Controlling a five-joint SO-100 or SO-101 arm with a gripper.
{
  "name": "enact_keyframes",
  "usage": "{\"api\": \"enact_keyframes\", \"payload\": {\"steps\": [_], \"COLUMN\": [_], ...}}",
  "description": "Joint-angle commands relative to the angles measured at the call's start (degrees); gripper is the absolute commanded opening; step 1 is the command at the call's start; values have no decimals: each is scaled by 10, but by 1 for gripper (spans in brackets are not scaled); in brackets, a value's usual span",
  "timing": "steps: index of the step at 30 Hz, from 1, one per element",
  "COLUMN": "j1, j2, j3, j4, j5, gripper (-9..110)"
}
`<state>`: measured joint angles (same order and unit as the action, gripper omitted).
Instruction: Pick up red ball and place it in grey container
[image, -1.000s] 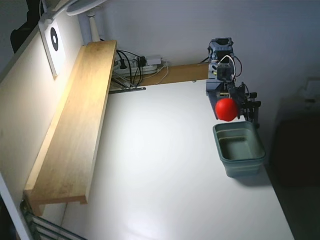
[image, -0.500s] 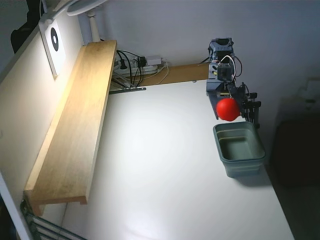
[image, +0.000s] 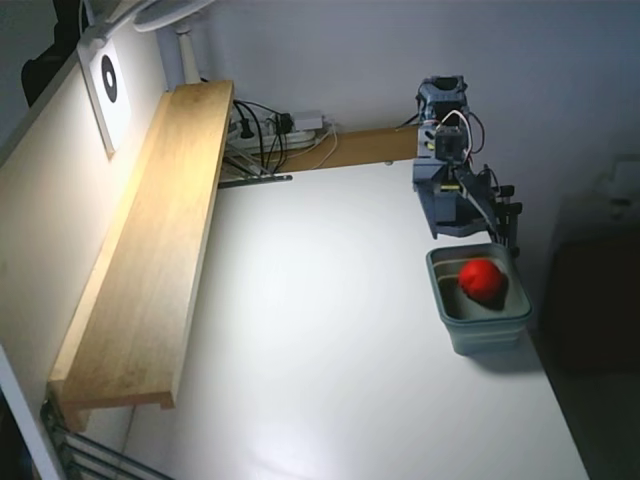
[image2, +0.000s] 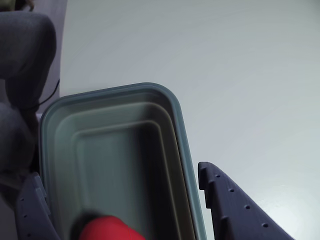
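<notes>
The red ball (image: 481, 279) is inside the grey container (image: 447, 292) at the table's right edge in the fixed view, near the tub's far end. My gripper (image: 472, 230) hangs just above and behind the container with nothing in it. In the wrist view the two dark fingers (image2: 235, 210) stand wide apart on either side of the container (image2: 177, 125). The gripper (image2: 119, 172) is open, and the red ball (image2: 107, 230) shows blurred at the bottom edge, inside the tub.
A long wooden shelf (image: 150, 240) runs along the left wall. A power strip with cables (image: 280, 135) lies at the back. The arm's base (image: 443, 110) stands at the back right. The table's right edge (image: 545, 380) is close beside the container.
The gripper held the red ball above the container's far rim. It has since opened, and the ball has dropped into the container. The arm has barely moved.
</notes>
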<state>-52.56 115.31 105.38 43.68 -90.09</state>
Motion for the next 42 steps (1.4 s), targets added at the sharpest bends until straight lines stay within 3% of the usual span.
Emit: {"api": "enact_keyframes", "payload": {"steps": [1,20,42], "j1": [-12,10,217], "j2": [13,14,20], "j3": [-30,-37,-103], "j4": [6,21,159], "j5": [1,1,1], "gripper": [38,37,27]}}
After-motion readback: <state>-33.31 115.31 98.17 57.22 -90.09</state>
